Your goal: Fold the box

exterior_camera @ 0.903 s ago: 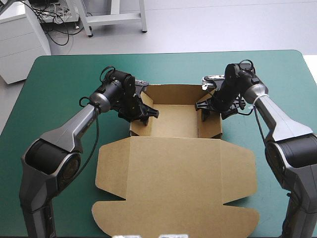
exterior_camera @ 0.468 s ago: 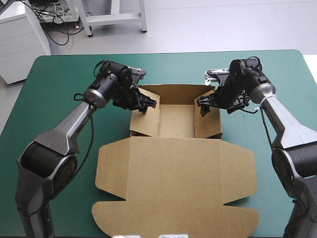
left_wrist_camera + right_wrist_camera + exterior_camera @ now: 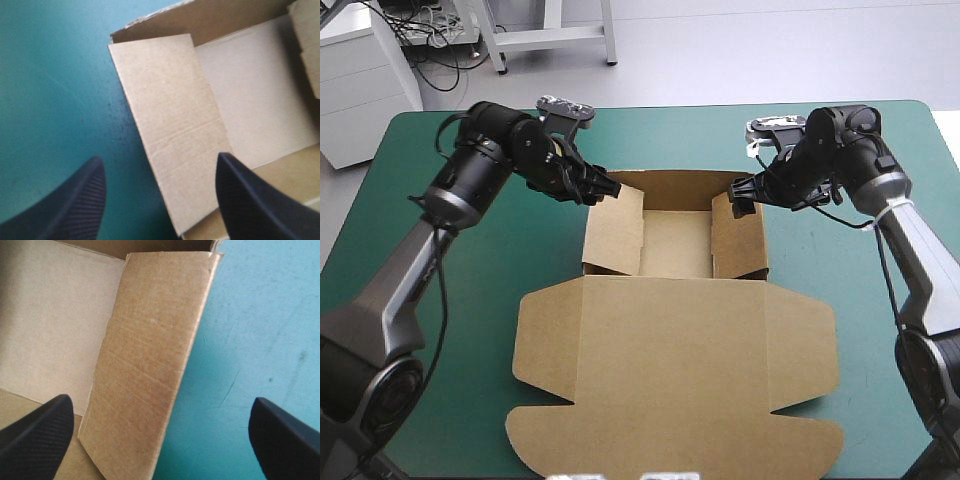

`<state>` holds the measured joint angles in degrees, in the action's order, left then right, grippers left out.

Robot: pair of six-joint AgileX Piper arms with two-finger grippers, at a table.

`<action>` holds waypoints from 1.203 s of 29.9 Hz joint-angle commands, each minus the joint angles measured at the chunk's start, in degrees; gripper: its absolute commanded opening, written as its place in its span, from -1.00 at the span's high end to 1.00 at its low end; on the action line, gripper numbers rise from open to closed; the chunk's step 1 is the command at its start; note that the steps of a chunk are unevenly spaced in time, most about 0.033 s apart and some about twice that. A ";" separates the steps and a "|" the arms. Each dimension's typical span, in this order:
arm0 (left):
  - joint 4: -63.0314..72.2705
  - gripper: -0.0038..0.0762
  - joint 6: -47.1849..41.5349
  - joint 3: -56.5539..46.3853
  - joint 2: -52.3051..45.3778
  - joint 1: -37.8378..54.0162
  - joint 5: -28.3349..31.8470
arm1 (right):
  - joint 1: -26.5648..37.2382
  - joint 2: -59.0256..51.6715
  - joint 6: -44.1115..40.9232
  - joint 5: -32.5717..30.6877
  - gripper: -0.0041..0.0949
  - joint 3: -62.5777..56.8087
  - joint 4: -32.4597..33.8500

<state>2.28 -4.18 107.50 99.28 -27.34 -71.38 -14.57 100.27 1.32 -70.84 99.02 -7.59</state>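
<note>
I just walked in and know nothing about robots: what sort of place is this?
Probably a robotics lab or test bench: two robot arms, with the left gripper and right gripper both open, reach over a teal-green table toward a half-folded brown box.

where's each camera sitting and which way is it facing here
High view: above and behind the robot, looking forward and down at the table and the box; both arms show, with left hand and right hand.
Left wrist view: above the left wrist, looking along the open hand at the box's left wall; its two black fingers show.
Right wrist view: likewise above the right wrist, over the right wall.
Shared: all three see the tray floor.
</note>
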 commanded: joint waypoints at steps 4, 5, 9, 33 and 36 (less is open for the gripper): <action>2.44 0.53 4.54 1.64 -13.77 -0.39 -3.05 | 0.28 -3.29 0.55 -0.58 -0.84 1.48 -0.03; 2.44 0.66 5.16 1.64 -15.16 -0.39 -3.05 | 0.28 -3.29 0.55 -0.58 -0.84 1.48 -0.03; 4.20 0.98 7.39 0.66 -21.80 -0.39 -3.05 | 0.28 -3.29 0.55 -0.58 -0.84 1.48 -0.03; -1.31 0.98 3.23 -68.68 -64.41 -0.39 7.65 | 0.28 0.79 0.35 -0.25 -0.84 1.37 -1.60; -1.44 0.98 2.24 -71.03 -66.06 -0.39 7.65 | 0.28 2.61 0.35 0.98 -0.84 1.37 -1.49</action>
<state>0.99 -0.68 36.88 34.47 -27.40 -66.85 -14.57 104.34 1.32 -71.04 99.02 -8.49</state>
